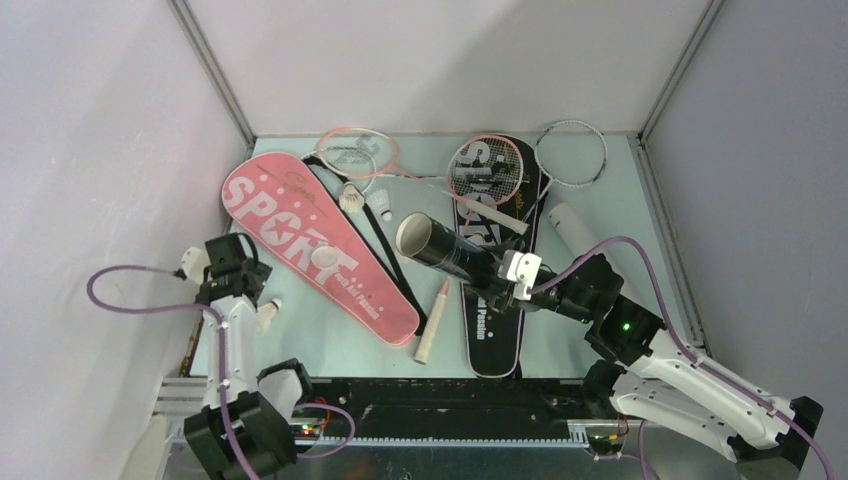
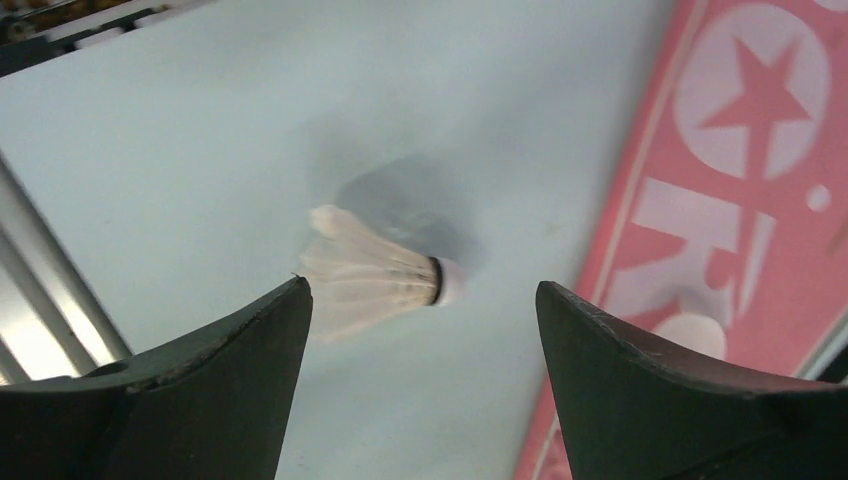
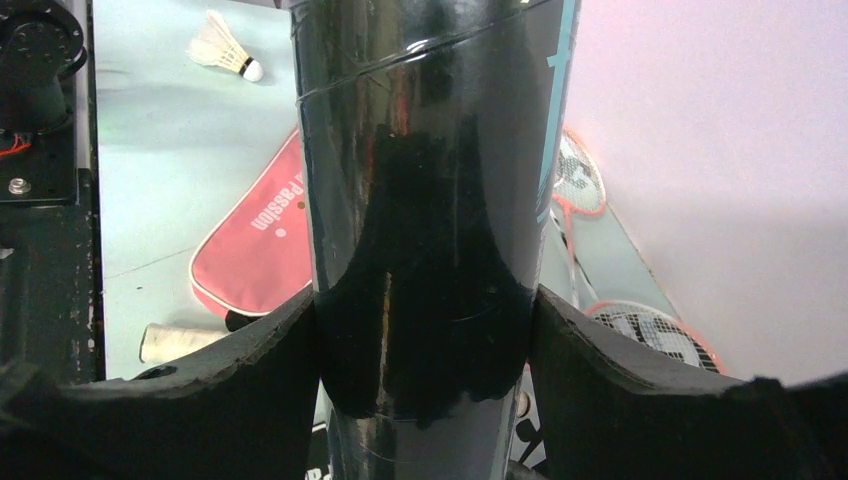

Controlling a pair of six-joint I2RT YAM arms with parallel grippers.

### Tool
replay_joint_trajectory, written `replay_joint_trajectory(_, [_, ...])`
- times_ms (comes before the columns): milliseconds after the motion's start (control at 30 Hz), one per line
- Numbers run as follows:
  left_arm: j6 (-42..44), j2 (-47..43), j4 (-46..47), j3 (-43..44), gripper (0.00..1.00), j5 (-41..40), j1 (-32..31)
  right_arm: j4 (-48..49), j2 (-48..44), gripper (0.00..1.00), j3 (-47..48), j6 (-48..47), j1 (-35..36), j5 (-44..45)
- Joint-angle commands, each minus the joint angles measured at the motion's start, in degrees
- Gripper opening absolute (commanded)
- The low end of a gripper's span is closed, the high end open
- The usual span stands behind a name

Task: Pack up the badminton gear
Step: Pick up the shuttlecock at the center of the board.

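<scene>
My left gripper [image 1: 243, 288] is open and hovers over a white feather shuttlecock [image 1: 268, 315] on the table left of the pink SPORT cover [image 1: 310, 250]. In the left wrist view the shuttlecock [image 2: 375, 270] lies just beyond the open gripper [image 2: 420, 292], nearer its left finger, untouched. My right gripper [image 1: 497, 278] is shut on the black shuttle tube [image 1: 445, 250] and holds it tilted above the table, open end to the left. The tube [image 3: 430, 200] fills the right wrist view between the fingers [image 3: 250, 380]. Two shuttlecocks [image 1: 350, 198] lie by the pink cover's top, a third [image 1: 325, 260] on it.
The black cover [image 1: 492, 330] lies at centre under a pink racket [image 1: 485, 170]. Another pink racket [image 1: 360, 150] and a white racket [image 1: 572, 152] lie at the back. A white tube [image 1: 575, 230] lies at right. A racket handle [image 1: 432, 325] lies between the covers. Walls enclose the table.
</scene>
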Motion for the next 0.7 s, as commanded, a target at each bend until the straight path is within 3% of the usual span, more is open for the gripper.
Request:
replay_joint_trajectory(0, [-0.3, -2.2, 0.4, -2.6, 0.89, 0.4, 5.6, 4.7, -0.6, 0.25, 1.5, 0.6, 0.6, -1.5])
replay_joint_trajectory(267, [0.3, 1.5, 7.8, -6.5, 0.85, 10.4, 10.9, 5.3, -1.1, 0.25, 1.5, 1.5, 0.8, -2.7])
replay_joint_trajectory(400, [0.3, 2.6, 9.4, -7.1, 0.73, 13.3, 11.2, 5.1, -1.2, 0.25, 1.5, 2.0, 0.9, -2.2])
replay_joint_trajectory(600, [0.0, -1.1, 11.7, -8.1, 0.30, 14.8, 11.2, 5.8, 0.3, 0.25, 1.5, 2.9, 1.3, -2.2])
replay_joint_trajectory(633, [0.0, -1.5, 12.2, -8.5, 0.17, 15.0, 11.2, 5.9, 0.7, 0.25, 1.5, 2.9, 1.4, -2.1])
replay_joint_trajectory(667, [0.2, -1.7, 12.6, -8.6, 0.10, 15.8, 11.1, 6.1, 0.9, 0.25, 1.5, 2.9, 1.6, -2.1])
